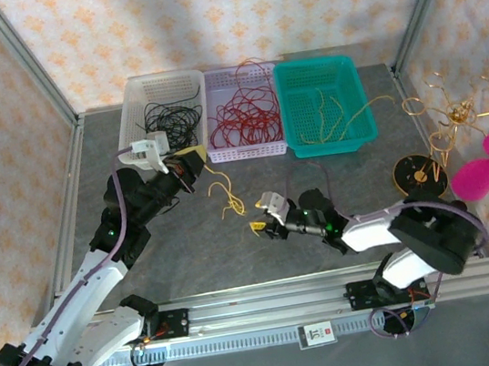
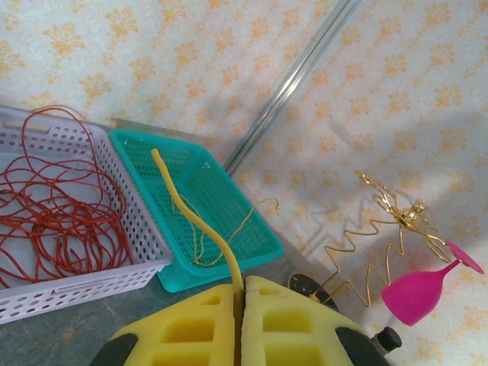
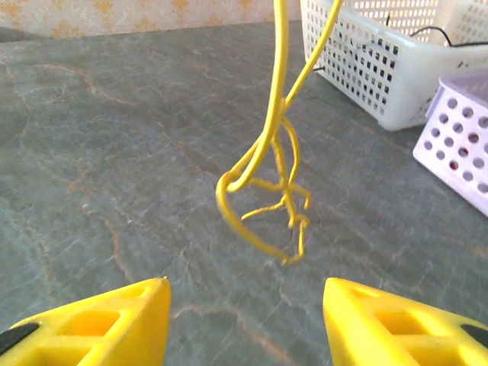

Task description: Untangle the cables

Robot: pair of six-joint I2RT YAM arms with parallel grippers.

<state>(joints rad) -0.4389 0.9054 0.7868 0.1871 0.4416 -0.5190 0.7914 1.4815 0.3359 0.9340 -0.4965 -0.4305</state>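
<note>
Access seems the aim: left claw [image 2: 242,297] pinches yellow cable [image 3: 277,46] aloft, left of teal basket [image 1: 314,62], so spread right claw [image 3: 244,286] faces its knot [image 3: 267,145].

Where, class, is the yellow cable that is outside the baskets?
In the top view the yellow cable hangs from the shut left claw, left of centre, in front of the lavender basket; its knotted end dangles ahead of the open right claw.

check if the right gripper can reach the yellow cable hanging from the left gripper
Probably yes: the right gripper is open and faces the yellow cable dangling ahead, with only table surface between them.
</note>
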